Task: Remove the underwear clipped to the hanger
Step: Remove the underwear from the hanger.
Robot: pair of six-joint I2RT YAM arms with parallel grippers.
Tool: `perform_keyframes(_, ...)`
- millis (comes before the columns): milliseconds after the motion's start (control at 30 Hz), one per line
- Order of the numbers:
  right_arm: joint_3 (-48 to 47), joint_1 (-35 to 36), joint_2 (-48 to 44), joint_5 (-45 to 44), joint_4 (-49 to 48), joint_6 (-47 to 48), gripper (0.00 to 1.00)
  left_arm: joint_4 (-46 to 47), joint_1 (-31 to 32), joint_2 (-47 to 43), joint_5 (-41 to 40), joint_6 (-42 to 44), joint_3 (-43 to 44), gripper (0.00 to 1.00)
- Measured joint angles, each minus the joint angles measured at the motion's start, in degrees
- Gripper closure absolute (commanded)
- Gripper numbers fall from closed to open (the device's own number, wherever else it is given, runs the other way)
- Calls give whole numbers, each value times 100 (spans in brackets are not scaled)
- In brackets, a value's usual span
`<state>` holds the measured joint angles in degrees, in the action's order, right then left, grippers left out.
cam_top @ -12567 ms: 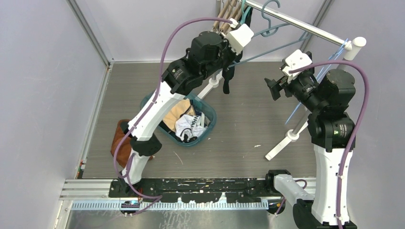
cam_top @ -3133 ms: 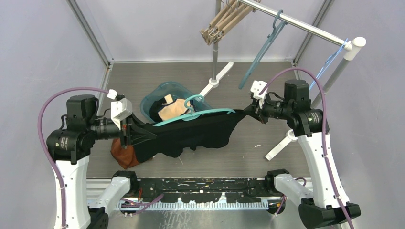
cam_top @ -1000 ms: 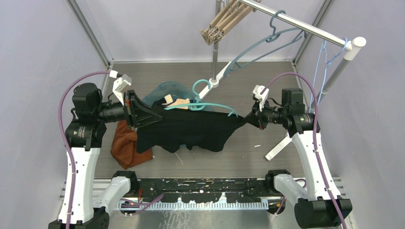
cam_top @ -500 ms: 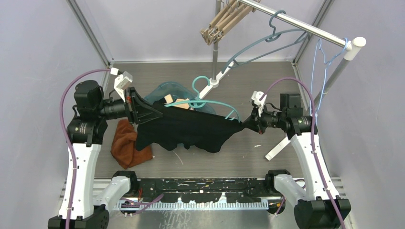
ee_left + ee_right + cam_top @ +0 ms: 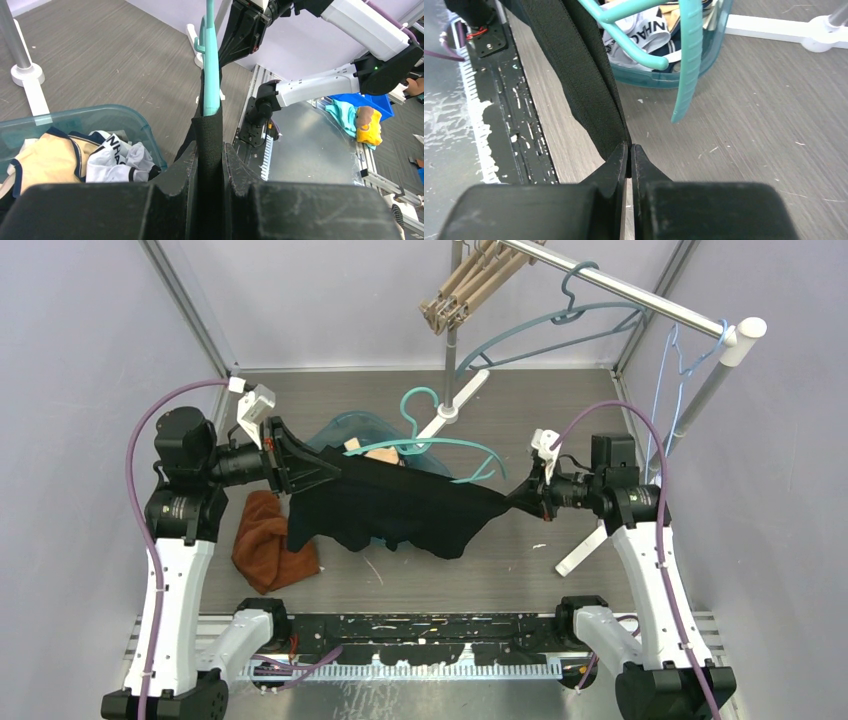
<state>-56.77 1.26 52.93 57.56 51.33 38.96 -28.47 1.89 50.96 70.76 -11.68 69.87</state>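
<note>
At far left, a crumpled rust-brown cloth point(image 5: 265, 545) lies on the grey plank floor. The left gripper point(image 5: 305, 468) is clamped on one end of the black stretch-fabric underwear point(image 5: 400, 510), and its wrist view shows the flat elastic waistband pinched between the jaws. The band is thin and smooth, so added tension could slide it out of this grip.

The garment hangs taut in mid-air between the two arms, over the near side of the translucent teal plastic basket point(image 5: 345, 422). The smooth, rigid teal plastic hanger point(image 5: 430, 443) runs along the garment's top edge. Its left arm appears to sit inside the waistband, and its curved right tip looks free. If that arm snags, pulling could tear the fabric or fling the hanger away.

The right gripper point(image 5: 518, 502) is closed on the opposite waistband end and carries the same slip risk.
</note>
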Motion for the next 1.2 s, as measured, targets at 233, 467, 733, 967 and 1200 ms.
perform_keyframes(233, -472, -136, 72, -957, 59, -446, 38, 289, 0, -76, -87, 11, -81, 100)
perform_keyframes(467, -1449, -149, 186, -1137, 413, -479, 20, 483, 304, -37, -133, -101, -240, 100)
perform_keyframes(733, -2538, 42, 691, -813, 887, -155, 2, 514, 544, 79, -131, -332, -254, 100)
perform_keyframes(967, -2927, 1169, 1073, -726, 1054, -76, 0, 557, 748, 79, 37, -398, -254, 100)
perform_keyframes(1200, -3001, 2052, 1491, -605, 1040, -96, 40, 560, 933, 101, 216, -299, -262, 100)
